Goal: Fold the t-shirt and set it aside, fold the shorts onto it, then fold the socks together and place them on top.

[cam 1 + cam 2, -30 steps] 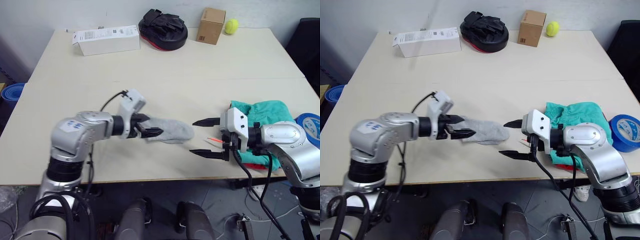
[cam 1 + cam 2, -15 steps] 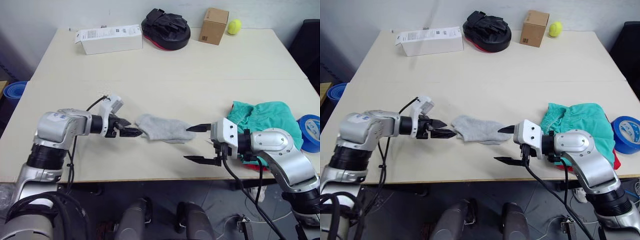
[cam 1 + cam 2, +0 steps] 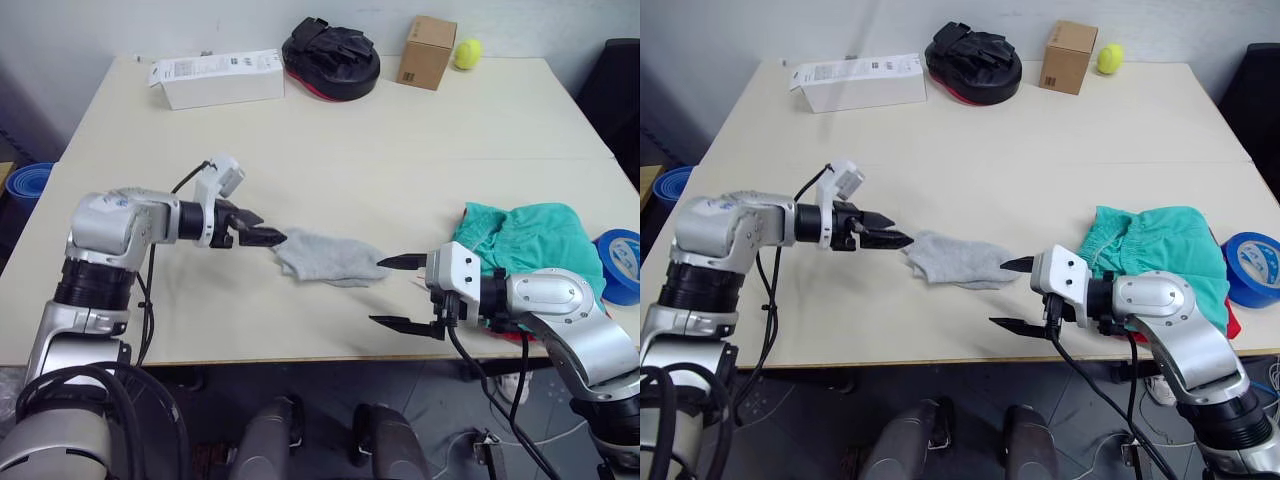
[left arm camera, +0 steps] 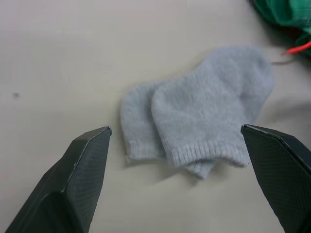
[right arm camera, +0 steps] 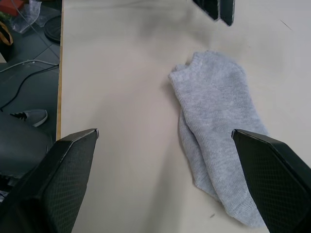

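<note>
Landmark: the socks, a light grey pair lying flat on the table, one overlapping the other, free of both my grippers.

1. My left gripper: just left of the socks, fingertips near the pair's left edge, jaws spread wide in the wrist view with the socks between them and nothing held. Against half a second ago it sits slightly higher up the table; a second ago it was over the pair.

2. Socks: position on the table unchanged from half a second ago.

3. My right gripper: just right of the socks, jaws wide, upper fingertip close to the pair's right end, empty. It has drawn slightly back toward the near edge since half a second ago.

4. The shorts: teal-green, bunched, well right of the socks, unmoved. The t-shirt shows as a red sliver beneath them.

5. Blue tape roll: right of the shorts.

6. Far side of the table from the socks: white box, black glove bundle, cardboard box, tennis ball.
</note>
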`<state>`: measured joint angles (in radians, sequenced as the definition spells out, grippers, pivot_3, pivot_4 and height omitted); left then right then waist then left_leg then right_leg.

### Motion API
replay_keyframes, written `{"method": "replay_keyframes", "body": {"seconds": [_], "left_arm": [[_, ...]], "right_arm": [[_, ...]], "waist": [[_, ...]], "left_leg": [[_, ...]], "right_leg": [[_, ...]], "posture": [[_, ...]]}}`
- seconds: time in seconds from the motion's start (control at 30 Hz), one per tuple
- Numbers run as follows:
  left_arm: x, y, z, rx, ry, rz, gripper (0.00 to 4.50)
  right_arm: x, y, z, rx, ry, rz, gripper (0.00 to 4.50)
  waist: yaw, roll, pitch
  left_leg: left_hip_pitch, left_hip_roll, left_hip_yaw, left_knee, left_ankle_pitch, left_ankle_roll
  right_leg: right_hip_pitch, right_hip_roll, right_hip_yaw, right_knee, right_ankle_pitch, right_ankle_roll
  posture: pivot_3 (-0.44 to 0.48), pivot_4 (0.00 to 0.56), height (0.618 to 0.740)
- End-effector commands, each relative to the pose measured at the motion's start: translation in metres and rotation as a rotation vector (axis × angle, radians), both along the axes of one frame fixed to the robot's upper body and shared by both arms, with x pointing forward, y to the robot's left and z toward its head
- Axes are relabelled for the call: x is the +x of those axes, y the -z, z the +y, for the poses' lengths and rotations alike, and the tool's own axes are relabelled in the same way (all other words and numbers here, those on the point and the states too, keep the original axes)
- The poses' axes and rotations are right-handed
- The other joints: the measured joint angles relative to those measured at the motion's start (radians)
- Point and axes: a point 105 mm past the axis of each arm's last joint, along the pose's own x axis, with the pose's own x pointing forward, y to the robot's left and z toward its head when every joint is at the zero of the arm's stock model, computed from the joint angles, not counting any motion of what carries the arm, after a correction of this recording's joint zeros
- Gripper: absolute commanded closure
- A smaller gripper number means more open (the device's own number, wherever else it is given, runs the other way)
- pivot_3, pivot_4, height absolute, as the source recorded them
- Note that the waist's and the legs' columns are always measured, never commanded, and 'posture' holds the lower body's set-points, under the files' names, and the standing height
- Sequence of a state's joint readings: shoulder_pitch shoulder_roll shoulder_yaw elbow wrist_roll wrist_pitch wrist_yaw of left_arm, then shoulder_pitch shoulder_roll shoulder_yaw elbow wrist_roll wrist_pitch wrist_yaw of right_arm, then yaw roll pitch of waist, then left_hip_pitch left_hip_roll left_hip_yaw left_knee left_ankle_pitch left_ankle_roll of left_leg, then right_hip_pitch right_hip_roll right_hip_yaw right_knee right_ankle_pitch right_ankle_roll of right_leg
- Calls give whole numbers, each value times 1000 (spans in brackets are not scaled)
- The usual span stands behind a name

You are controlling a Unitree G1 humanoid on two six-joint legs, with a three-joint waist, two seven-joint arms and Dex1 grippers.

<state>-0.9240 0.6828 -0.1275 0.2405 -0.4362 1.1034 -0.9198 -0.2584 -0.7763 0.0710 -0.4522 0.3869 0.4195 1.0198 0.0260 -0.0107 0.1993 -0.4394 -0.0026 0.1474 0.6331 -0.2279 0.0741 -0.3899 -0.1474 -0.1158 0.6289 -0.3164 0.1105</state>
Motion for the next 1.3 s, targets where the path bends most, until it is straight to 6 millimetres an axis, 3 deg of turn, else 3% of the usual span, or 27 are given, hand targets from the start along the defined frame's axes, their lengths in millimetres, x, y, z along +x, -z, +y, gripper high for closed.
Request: {"method": "replay_keyframes", "body": {"seconds": [0.03,0.13,0.23,0.33,0.47,0.63,0.77,1.3], "left_arm": [[5,-5,-13,-21,36,35,13],[8,1,-21,-15,66,72,198],[8,7,-28,-19,98,106,886],[15,19,-31,39,76,123,1892],[20,23,-27,84,61,103,1892],[25,2,-17,41,30,89,1892],[24,0,-7,60,26,95,1892],[19,23,-29,93,98,134,1892]], "right_arm": [[-6,-11,3,10,-25,-45,0],[-7,-12,6,25,-18,-46,0],[-8,-10,7,28,-14,-45,0],[-9,-10,8,42,0,-42,0],[-11,-13,7,69,21,-29,0],[-11,-12,5,67,32,-23,0],[-9,-15,6,81,32,-21,0],[-9,-14,5,82,45,-13,0]], "waist": [[1,0,0],[-3,0,0],[-5,0,0],[-5,-1,0],[-6,-1,0],[-5,-1,0],[-6,-1,0],[-5,-2,1]], "left_leg": [[0,0,0,0,0,0],[0,0,0,0,0,1],[0,0,0,0,0,1],[0,0,0,1,0,1],[-1,0,0,2,0,1],[-1,1,0,2,0,1],[-2,1,0,2,0,1],[-2,1,0,4,0,1]], "right_leg": [[0,0,0,0,0,0],[0,0,0,0,0,0],[-1,1,0,1,0,0],[-1,1,0,2,0,0],[-1,0,0,1,0,0],[-1,0,0,1,0,0],[-2,0,0,1,0,0],[-2,0,0,5,0,0]], "posture": [[0,150,740],[0,150,740],[0,150,740],[0,150,740],[0,150,740],[0,150,740],[0,150,740],[0,150,740]]}}
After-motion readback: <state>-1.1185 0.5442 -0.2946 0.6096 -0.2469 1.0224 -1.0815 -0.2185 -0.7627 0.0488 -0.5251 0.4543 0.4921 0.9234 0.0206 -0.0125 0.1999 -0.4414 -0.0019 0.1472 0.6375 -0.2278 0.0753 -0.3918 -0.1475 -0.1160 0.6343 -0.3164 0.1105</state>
